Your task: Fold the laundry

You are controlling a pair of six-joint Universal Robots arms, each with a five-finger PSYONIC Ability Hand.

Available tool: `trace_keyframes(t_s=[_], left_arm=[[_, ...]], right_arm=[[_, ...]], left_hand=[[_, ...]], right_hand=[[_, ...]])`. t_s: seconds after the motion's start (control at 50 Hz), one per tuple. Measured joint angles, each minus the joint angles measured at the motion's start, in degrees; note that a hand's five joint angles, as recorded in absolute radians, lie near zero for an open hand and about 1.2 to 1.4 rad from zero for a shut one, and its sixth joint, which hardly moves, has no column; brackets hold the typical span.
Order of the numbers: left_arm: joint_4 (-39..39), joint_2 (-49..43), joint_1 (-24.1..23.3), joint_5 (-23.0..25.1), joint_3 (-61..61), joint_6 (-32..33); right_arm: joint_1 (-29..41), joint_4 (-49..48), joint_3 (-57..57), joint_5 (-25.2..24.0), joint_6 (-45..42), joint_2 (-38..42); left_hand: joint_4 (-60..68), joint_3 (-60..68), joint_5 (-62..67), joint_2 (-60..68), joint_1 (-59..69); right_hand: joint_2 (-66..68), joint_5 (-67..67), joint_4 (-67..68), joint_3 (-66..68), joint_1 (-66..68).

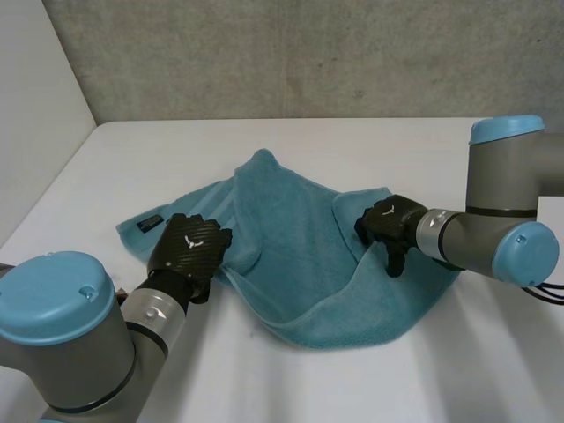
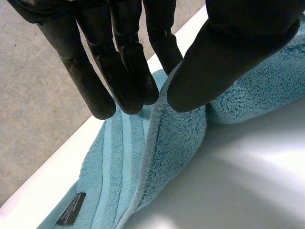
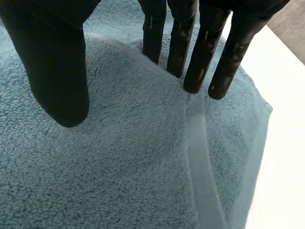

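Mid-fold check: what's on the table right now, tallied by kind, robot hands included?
Towel, teal: 1
Robot hands on the towel: 2 (left robot hand, right robot hand)
Table, white: 1
Total: 4

Teal terry towel (image 1: 300,251), rumpled, side edges turned up and inward
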Motion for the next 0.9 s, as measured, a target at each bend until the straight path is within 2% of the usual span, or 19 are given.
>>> trace_keyframes(t_s=[0.12,0.2,0.32,0.5,0.56,0.58,0.62,0.64,0.66,0.74,0.82,0.9], left_arm=[[0.0,-0.1,0.01,0.0,-0.05,0.0],[0.03,-0.15,0.01,0.0,-0.07,0.0],[0.07,-0.17,0.01,-0.01,-0.03,0.0],[0.51,-0.71,0.07,-0.05,0.45,0.0],[0.82,-1.31,0.1,-0.03,0.85,0.02],[1.03,-1.78,0.14,-0.02,1.12,0.06],[1.34,-2.85,0.34,0.01,1.88,0.22],[1.39,-3.11,0.42,0.01,2.11,0.26],[1.42,-3.61,0.66,0.03,2.63,0.34],[0.94,-4.43,2.2,0.24,3.97,0.48],[-0.3,-4.49,5.41,1.34,4.98,0.49],[-2.64,-4.17,11.06,5.94,5.53,0.33]], right_arm=[[0.04,-0.25,0.34,0.17,0.08,0.27],[-0.19,-1.28,0.49,0.49,0.46,0.25],[-0.64,-3.77,1.7,0.94,1.66,-0.98],[-1.5,-8.43,8.97,1.03,8.4,-9.53],[-3.1,-10.86,12.97,1.04,11.99,-13.53],[-3.95,-11.92,14.59,1.05,13.36,-15.06],[-6.93,-15.67,19.94,1.04,17.48,-19.79],[-7.58,-16.54,21.02,1.05,18.26,-20.7],[-9.07,-18.61,23.49,1.04,19.88,-22.66],[-13.31,-24.47,29.74,1.0,22.97,-26.82],[-17.65,-30.12,35.26,0.78,24.55,-29.49],[-21.47,-34.34,39.18,0.63,24.93,-30.56]], left_hand=[[0.0,0.0,0.0,0.0,0.0],[0.0,0.0,0.0,0.0,0.0],[0.0,0.0,0.0,0.0,0.0],[0.0,0.0,0.0,-0.04,-0.01],[-6.08,-5.99,-4.8,-6.29,-3.22],[-19.52,-19.28,-18.03,-20.92,-18.04],[-19.52,-19.28,-18.03,-20.92,-18.04],[-41.57,-40.93,-40.37,-42.27,-41.0],[-48.08,-47.19,-47.0,-47.98,-44.81],[-53.07,-52.67,-52.22,-53.15,-48.11],[-53.22,-52.91,-52.45,-53.34,-48.21],[-53.22,-52.91,-52.45,-53.35,-48.21]], right_hand=[[14.05,12.41,13.24,13.87,9.89],[34.36,32.78,34.31,33.56,25.7],[35.26,33.91,36.24,35.32,26.3],[35.26,34.32,36.24,35.45,26.3],[35.26,34.4,36.24,35.45,26.24],[35.26,34.4,36.24,35.45,26.24],[35.26,34.4,36.24,35.45,26.24],[35.26,34.4,36.24,35.46,26.24],[35.26,34.4,36.23,35.58,26.24],[35.26,34.4,36.25,35.7,26.24],[35.26,34.4,36.27,35.72,26.24],[35.26,34.4,36.28,35.73,26.24]])
